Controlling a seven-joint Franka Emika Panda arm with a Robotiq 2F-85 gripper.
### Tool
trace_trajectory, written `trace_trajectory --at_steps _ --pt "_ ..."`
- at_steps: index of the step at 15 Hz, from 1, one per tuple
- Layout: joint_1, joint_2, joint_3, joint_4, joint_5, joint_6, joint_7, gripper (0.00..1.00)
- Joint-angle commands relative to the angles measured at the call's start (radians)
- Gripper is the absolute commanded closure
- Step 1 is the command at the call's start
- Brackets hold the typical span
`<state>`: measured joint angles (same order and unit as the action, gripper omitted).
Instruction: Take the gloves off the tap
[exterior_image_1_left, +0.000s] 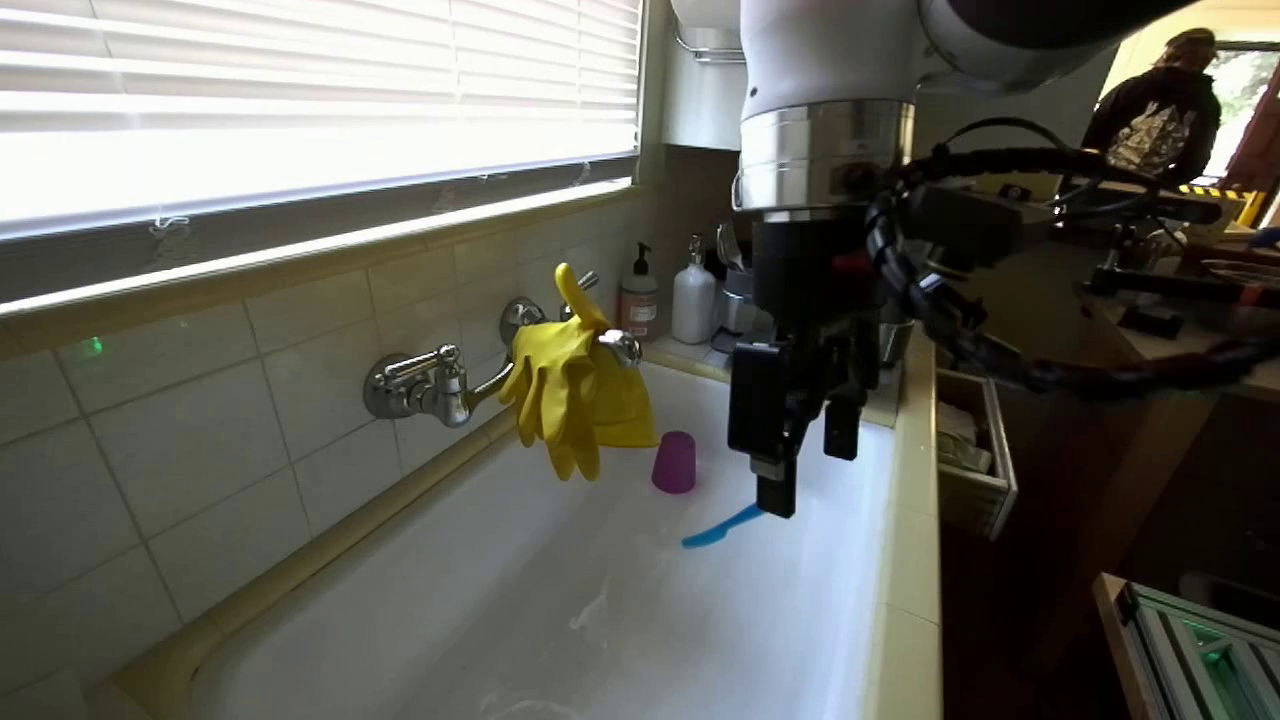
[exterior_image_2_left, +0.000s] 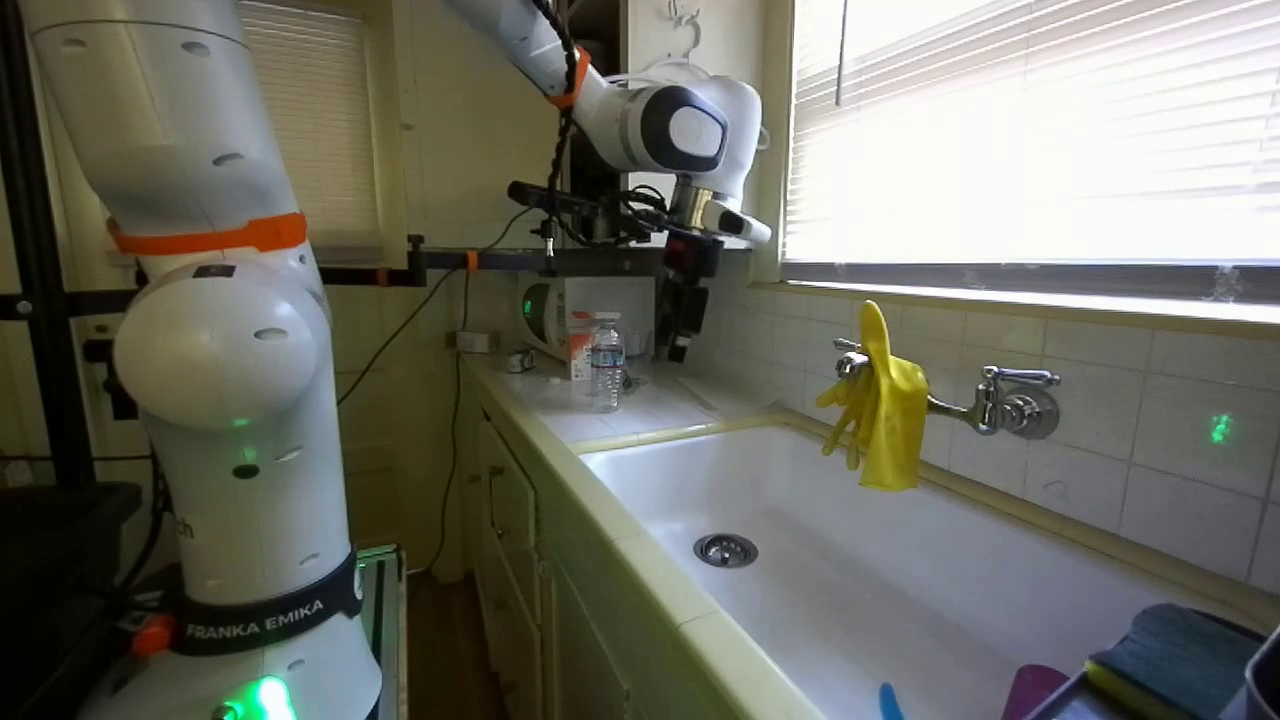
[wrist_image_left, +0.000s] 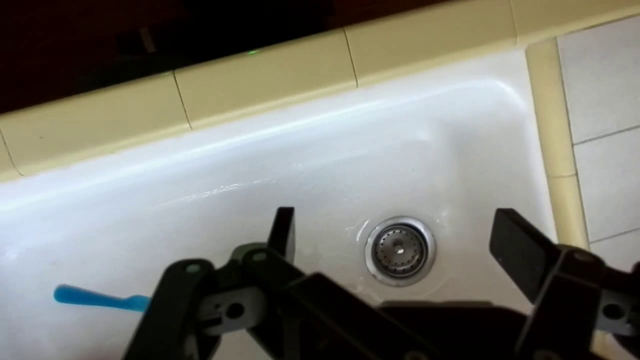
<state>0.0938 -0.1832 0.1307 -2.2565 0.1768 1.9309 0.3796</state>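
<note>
Along the lower frame the gripper (wrist_image_left: 400, 235) stands with black fingers (wrist_image_left: 522, 252) wide apart, a metal drain (wrist_image_left: 400, 250) between them in the white sink (wrist_image_left: 320, 170), a blue item (wrist_image_left: 95, 298) at lower left, yellow tiled edging (wrist_image_left: 265, 82) slanting across the top.

Rubber gloves (exterior_image_1_left: 570, 390): bright yellow, limp, draped over the middle of the chrome mixer tap (exterior_image_1_left: 454, 398). Fingers dangle on one side, cuff on the other, one digit pointing up. Layers overlap, can't tell individual gloves apart. Lower ends hang well clear of the sink (exterior_image_1_left: 500, 600) floor. Tap: wall-mounted, shiny, lever handle at each end, middle mostly covered; in an exterior view a rounded chrome end (exterior_image_1_left: 622, 348) pokes out past the gloves
</note>
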Motion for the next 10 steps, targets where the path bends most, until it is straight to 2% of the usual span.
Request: trace_trajectory --at_steps 1,10 --pt "-0.047 -0.011 -0.039 -0.032 0.039 0.055 0.085 0.0" --pt "-0.155 -0.031 -0.137 -0.101 0.108 0.21 0.264 0.0"
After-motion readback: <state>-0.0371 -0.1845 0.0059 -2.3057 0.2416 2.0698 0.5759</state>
